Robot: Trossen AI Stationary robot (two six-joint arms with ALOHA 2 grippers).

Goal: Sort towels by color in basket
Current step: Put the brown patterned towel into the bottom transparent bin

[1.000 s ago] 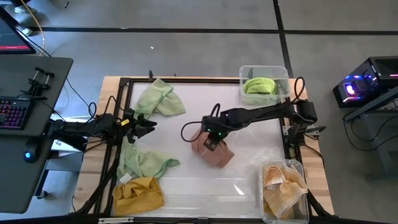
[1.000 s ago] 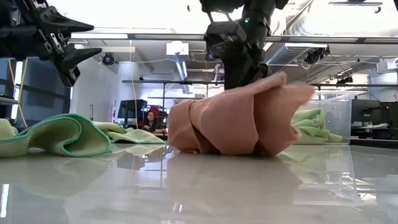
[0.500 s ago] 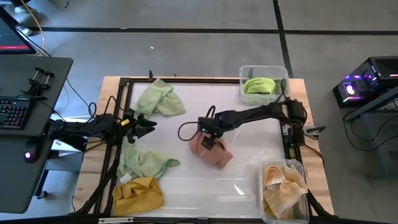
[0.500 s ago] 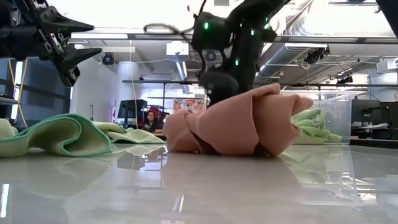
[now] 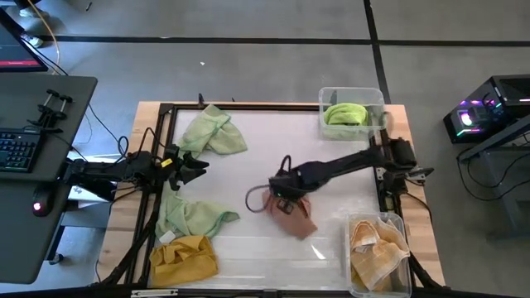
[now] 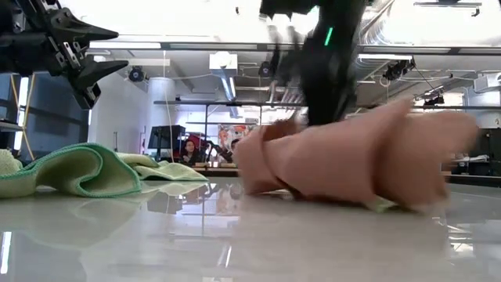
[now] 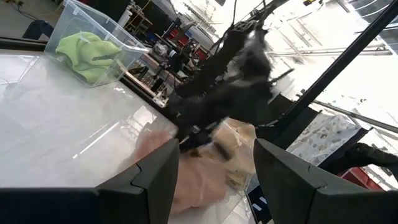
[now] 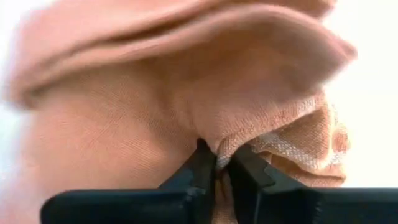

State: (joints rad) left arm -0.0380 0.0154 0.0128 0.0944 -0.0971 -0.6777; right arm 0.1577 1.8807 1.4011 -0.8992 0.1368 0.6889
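A dusty pink towel [image 5: 293, 218] lies bunched near the table's middle, and it fills the right wrist view [image 8: 155, 93]. My right gripper [image 5: 281, 201] is over its far-left part, shut on it. Well left of it, my left gripper [image 5: 195, 165] hovers open above the table's left side, also seen in the low view [image 6: 98, 59]. Two pale green towels [image 5: 212, 131] [image 5: 192, 217] and a mustard one [image 5: 182, 258] lie flat on the left half. My right gripper [image 8: 222, 171] pinches a raised fold of the pink towel [image 8: 221, 148] between its two fingers [image 8: 204, 163], coming from above and pointing down. The towel's bulk [image 6: 352, 168] stays bunched on the table below the gripper.
A clear bin [image 5: 374, 101] at the far right holds a bright green towel [image 5: 345, 113]. A second bin [image 5: 403, 275] at the near right holds peach and yellow towels [image 5: 374, 248]. A dark frame [image 5: 248, 108] rims the table. People sit in the room beyond [image 6: 188, 150].
My right gripper went first a little toward the left, then toward the table's near edge, keeping its hold. The pink towel slid with it along the table toward the near edge and now looms larger in the low view. The left arm kept still.
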